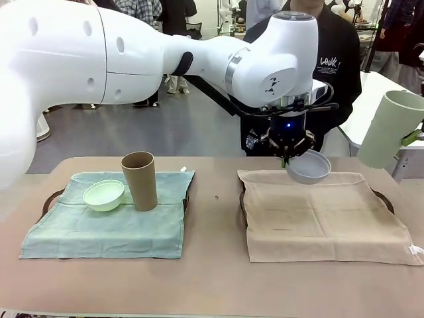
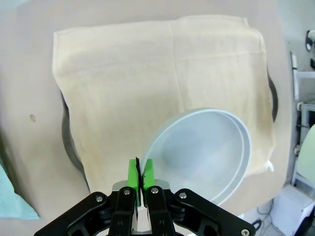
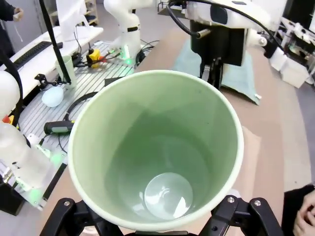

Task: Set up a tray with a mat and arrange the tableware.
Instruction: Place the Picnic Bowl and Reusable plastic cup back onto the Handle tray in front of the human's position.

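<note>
1. Left claw [image 1: 289,158]: closed on the rim of the whitish-blue bowl [image 1: 309,166], green pads pinching the wall. The bowl hangs tilted just above the far edge of the beige mat [image 1: 324,215], which covers the right-hand tray [image 1: 384,199].
2. Right claw [image 3: 157,231]: the pale green cup [image 1: 391,129] rests between its fingers, held aloft at the right end of the bench [image 1: 212,281], mouth towards the wrist camera. The grip looks closed on the cup, though the pads themselves are hidden.
3. Left-hand setting: the light green bowl [image 1: 104,195] and the tan-brown cup [image 1: 140,180] stand on the teal mat [image 1: 106,228], the cup upright and just beside the bowl.
4. Step in hand, as judged: placing the whitish-blue bowl on the beige mat.
5. Recommended practice – level the bowl before descent, since a rim pinch lets it swing; lower until the base meets the cloth, then open.
6. Set it towards one side of the mat, leaving room for the pale green cup beside it, as in the left setting.
7. Risk – the mat is loose cloth; dragging the bowl sideways would likely wrinkle it
</note>
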